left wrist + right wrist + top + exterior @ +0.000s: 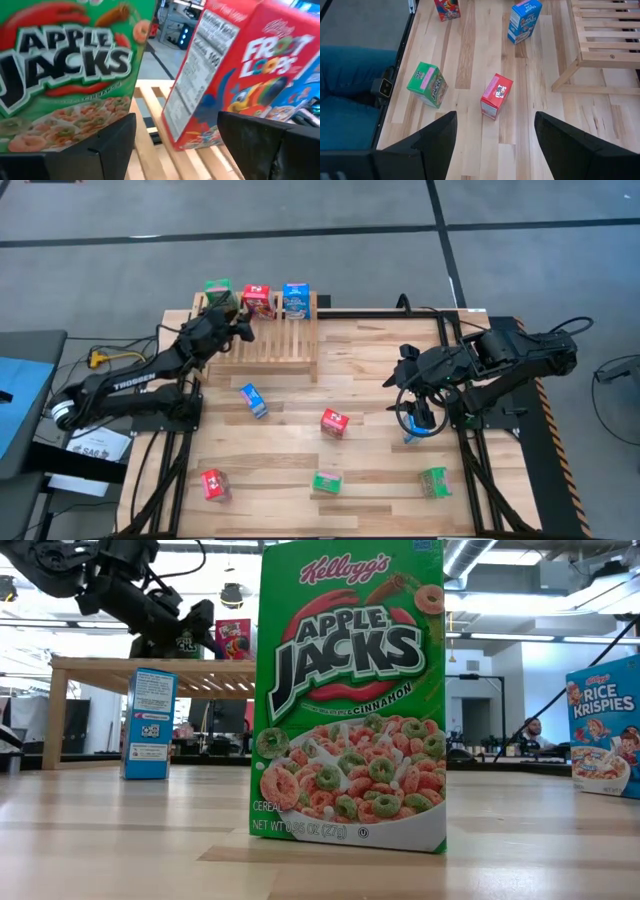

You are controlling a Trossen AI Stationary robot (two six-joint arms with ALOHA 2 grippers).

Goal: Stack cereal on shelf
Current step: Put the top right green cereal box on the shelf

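Note:
The light wooden shelf (262,340) stands at the table's far side. On its far part a green box (218,293), a red box (257,301) and a blue box (296,300) stand upright in a row. My left gripper (240,328) is open just on their near side; in its wrist view its fingers (115,145) stand before the green box (65,65) and the red box (235,75). My right gripper (420,417) is open above the table's right part, beside a blue box (410,438). Several more boxes are on the table.
On the planks there are a blue box (254,400), a red box (335,423), a red box (213,484), a green box (327,481) and a green box (435,481). The shelf's near slats (150,125) are bare. Black frame rails run along the table's sides (470,470).

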